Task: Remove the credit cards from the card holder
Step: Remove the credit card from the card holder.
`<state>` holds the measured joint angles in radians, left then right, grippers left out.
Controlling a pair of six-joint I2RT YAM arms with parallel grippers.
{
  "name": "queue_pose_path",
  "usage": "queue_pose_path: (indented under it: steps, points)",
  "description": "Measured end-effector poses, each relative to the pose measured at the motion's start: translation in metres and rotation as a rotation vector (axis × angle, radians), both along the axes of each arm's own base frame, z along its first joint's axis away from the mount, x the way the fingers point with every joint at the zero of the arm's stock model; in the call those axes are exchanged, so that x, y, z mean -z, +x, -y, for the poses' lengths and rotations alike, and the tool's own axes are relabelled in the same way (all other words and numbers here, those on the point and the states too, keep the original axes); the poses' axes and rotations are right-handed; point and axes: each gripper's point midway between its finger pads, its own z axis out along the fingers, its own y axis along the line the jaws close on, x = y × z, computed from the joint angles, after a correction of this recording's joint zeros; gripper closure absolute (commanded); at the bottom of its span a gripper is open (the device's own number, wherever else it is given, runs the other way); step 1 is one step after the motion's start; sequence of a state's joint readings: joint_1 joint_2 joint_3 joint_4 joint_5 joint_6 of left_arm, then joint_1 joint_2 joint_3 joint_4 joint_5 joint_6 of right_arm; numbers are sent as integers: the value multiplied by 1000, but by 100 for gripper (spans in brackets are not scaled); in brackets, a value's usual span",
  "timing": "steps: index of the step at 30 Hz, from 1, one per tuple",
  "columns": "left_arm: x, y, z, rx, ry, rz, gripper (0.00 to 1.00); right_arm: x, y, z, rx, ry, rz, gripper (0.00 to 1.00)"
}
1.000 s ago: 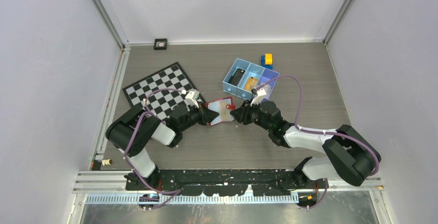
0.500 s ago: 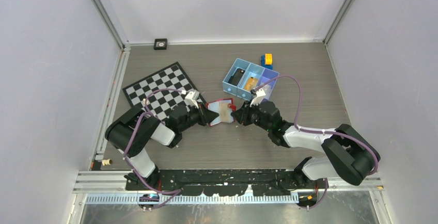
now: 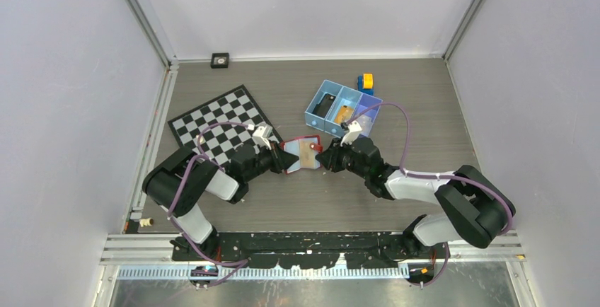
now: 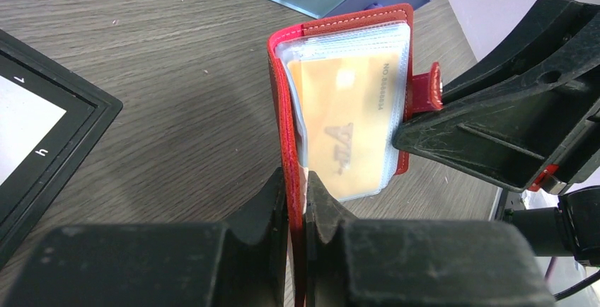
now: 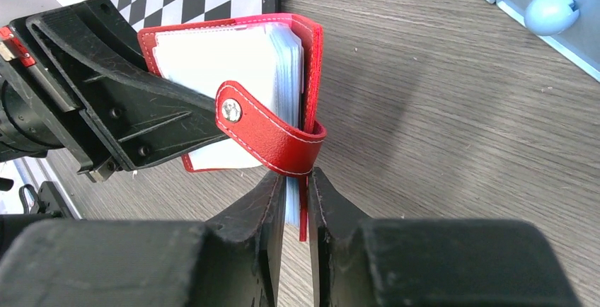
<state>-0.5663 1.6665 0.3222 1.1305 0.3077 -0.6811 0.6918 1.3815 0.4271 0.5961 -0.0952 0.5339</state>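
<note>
Pulling unevenly cd rip the card holder [image 3: 304, 151] free: left tool [image 4: 297, 183] clenched on a cover & right tool part open around the edge, 7 o'clock of blue tray [image 3: 315, 119]; orange card [image 4: 350, 126] inside sleeve.

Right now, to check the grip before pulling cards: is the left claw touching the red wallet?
Touching. In the left wrist view the left claw pinches the red wallet by its cover edge, no gap.

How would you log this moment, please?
left gripper: shut on card holder | right gripper: part open around card holder | credit cards: inside
</note>
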Motion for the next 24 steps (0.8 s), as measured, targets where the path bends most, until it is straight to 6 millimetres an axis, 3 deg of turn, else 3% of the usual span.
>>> queue_pose_path:
  steps: [10,24]
  points:
    - [0,0,0,2,-1,-1,100,3,2,1,16,-7,-14,81]
    - [5,-1,-1,-1,12,-18,100,10,5,-2,17,-32,-47,74]
